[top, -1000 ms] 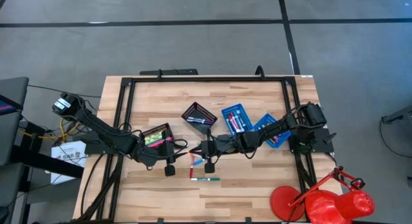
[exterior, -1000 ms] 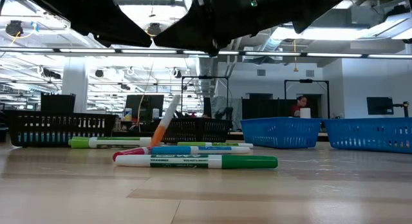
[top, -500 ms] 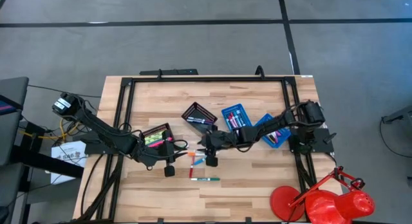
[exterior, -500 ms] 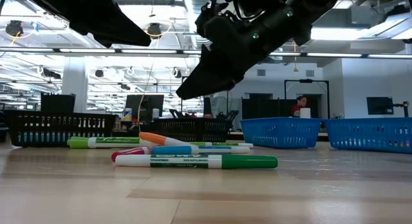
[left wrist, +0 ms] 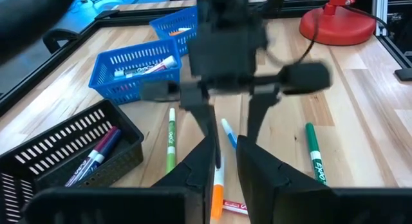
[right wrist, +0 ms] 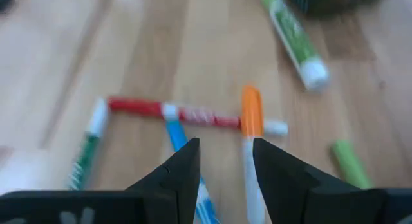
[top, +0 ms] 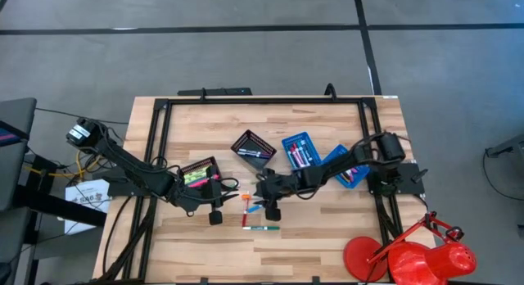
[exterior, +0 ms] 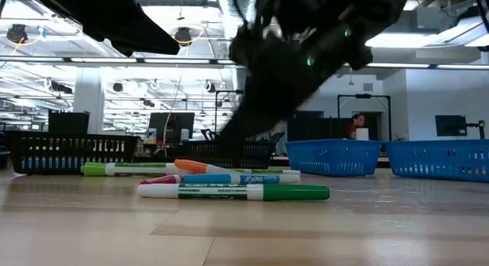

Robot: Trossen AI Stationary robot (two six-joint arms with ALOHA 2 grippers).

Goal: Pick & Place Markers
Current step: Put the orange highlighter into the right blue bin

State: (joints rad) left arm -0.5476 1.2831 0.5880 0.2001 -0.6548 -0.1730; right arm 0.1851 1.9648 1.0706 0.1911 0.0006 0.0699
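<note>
So I'm at the pick step again: my right tool (top: 264,205) is down over the little pile of loose markers (top: 255,213) mid-table, fingers parted with nothing between them, lined up around the blue marker (right wrist: 177,134) with the orange marker (right wrist: 250,114) just beside one finger. Next move, as I see it, is to drop a touch lower, close on one pen only, then carry it to a blue basket (top: 300,151); the pens overlap, so grabbing two is the risk. My left tool (top: 219,185) waits near the black tray (top: 199,172), fingers a narrow gap apart, holding nothing. Compared with a second ago, the orange marker that stood tilted up off the pile now lies flat, and the right tool has let go and come back down over the pile.
</note>
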